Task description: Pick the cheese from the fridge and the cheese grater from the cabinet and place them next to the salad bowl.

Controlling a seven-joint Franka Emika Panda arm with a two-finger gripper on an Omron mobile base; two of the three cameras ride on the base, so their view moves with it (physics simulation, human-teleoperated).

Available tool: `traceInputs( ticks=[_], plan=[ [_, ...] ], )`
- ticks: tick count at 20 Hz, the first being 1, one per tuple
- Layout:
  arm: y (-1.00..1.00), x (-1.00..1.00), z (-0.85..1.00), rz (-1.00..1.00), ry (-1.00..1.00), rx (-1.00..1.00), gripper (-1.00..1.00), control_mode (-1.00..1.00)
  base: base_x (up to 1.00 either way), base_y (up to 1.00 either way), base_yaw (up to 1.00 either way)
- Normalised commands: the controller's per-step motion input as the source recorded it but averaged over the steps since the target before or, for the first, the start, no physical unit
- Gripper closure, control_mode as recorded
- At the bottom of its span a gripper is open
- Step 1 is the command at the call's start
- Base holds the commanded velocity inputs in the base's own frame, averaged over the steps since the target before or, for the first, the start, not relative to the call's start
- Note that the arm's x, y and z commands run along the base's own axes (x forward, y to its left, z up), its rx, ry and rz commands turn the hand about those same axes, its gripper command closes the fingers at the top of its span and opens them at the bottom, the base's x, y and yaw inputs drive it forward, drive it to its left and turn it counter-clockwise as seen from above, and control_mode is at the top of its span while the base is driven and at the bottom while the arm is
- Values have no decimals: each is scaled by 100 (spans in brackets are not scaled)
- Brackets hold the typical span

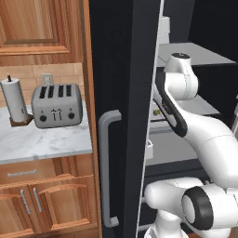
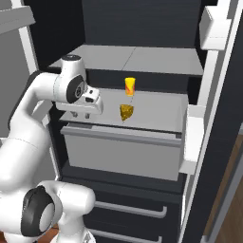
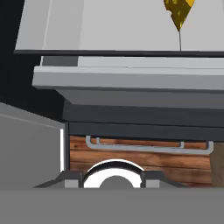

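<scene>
The fridge (image 2: 142,28) stands open, and its black door (image 1: 121,93) shows edge-on in the left base view. The cheese (image 2: 126,112), a small yellow-orange wedge, rests on a grey shelf (image 2: 161,111) above a drawer. It also sits at the top right of the hand view, cheese (image 3: 178,11). My gripper (image 2: 81,116) hangs left of the wedge, at the shelf's front left corner, pointing down. Its tips (image 3: 72,178) stand apart with nothing between them. The cheese grater and the salad bowl are out of view.
A yellow-orange cup (image 2: 129,87) stands just behind the cheese. The grey drawer front (image 2: 123,147) juts out under the shelf. White door bins (image 2: 192,137) line the right side. Left of the fridge, a toaster (image 1: 56,106) and paper towel roll (image 1: 15,101) sit on a marble counter (image 1: 42,144).
</scene>
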Motion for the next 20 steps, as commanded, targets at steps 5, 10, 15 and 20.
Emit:
traceInputs(
  ticks=[5, 10, 15, 20],
  plan=[
    [0, -20, 0, 0, -1, 0, -100, -100, 0, 0, 0],
    [-25, -47, -1, -3, -12, 0, -100, -100, 0, 0, 0],
    [-83, -67, -2, 0, -19, 1, -100, -100, 0, 0, 0],
    [-64, -39, 0, -1, -14, 0, -100, -100, 0, 0, 0]
  ],
)
